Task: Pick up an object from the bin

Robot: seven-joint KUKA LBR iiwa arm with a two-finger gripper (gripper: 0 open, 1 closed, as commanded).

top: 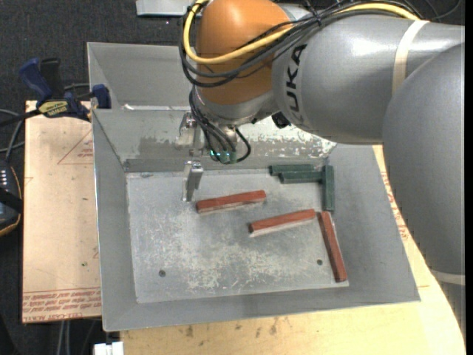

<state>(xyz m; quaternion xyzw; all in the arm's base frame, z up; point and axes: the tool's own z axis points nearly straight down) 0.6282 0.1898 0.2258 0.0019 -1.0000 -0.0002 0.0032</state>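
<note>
Hovering at the far left of the bin (111, 257)
The gripper (192, 186) hangs at the left end of a red-brown bar (230, 201), likely lining up; open or closed, I cannot tell.

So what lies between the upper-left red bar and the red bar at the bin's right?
In the camera view, a third red bar lies slanted between the upper-left red bar and the right red bar.

Bare bin floor (192, 265) front and left; red bars (282, 222), green L-piece (295, 173) mid-right.
</note>
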